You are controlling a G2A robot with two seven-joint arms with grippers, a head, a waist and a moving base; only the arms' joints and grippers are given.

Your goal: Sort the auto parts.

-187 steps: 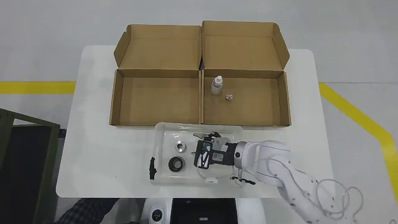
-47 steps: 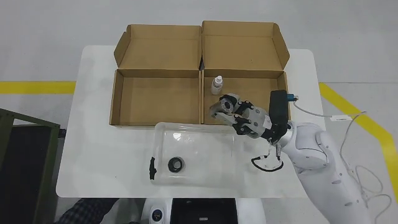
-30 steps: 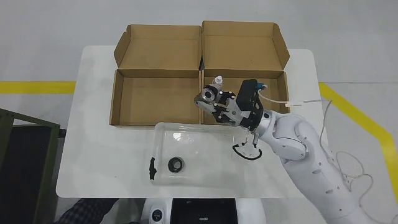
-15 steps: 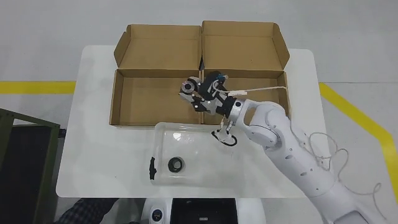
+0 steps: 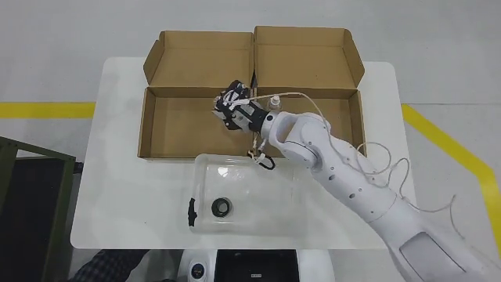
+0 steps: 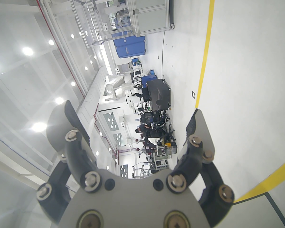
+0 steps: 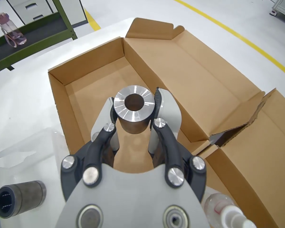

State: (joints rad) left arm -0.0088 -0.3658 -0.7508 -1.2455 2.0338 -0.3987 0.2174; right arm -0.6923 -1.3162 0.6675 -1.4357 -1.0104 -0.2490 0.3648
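Evidently the right tool [image 7: 134, 105], clamped on a steel bushing [image 7: 133, 122], holds it over the left cardboard box [image 7: 91, 88], presumably to drop it apart from the bottle [image 7: 217, 206] next door.

You have a white table [image 5: 117, 204] on a pale floor. A yellow line [image 5: 47, 110] runs over the floor past its left and right edges. Near the table's front left corner stands a green rack [image 5: 27, 204]. On its shelf is a pink bottle [image 7: 10, 28], and grey drawers [image 7: 30, 3] show behind the rack's frame.
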